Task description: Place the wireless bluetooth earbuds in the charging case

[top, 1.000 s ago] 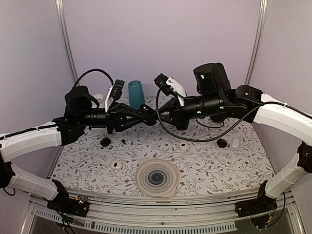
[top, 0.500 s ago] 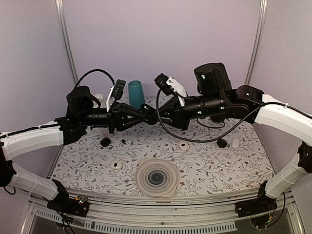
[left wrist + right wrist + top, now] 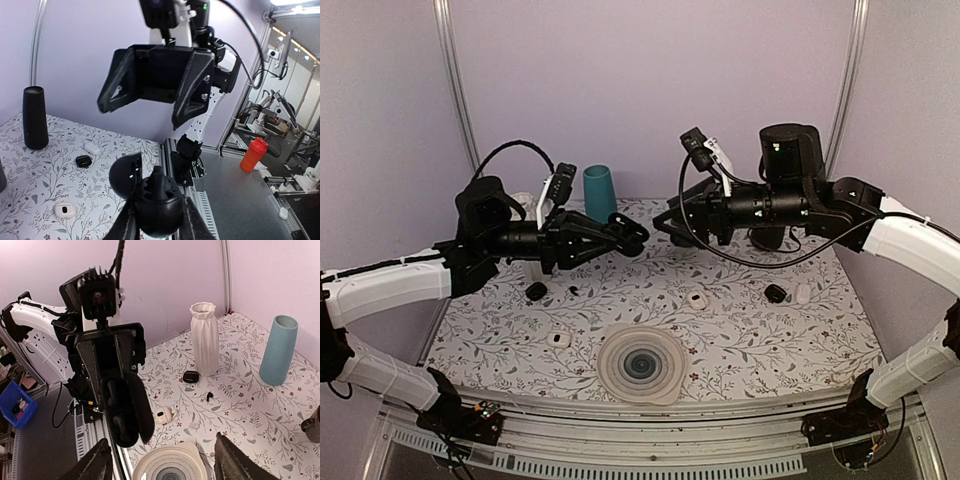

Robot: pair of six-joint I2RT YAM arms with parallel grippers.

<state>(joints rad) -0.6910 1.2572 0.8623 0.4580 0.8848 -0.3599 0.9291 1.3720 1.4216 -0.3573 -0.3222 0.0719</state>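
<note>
gaping charging case (image 3: 124,412) in left gripper (image 3: 157,222)

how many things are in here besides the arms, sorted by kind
vases: 3 (teal vase, white vase, black vase)
open black case in the left claw: 1
other black cases: 2
white cases: 3
loose earbud: 1
ribbed dish: 1
other dark object: 1
total: 12
</note>
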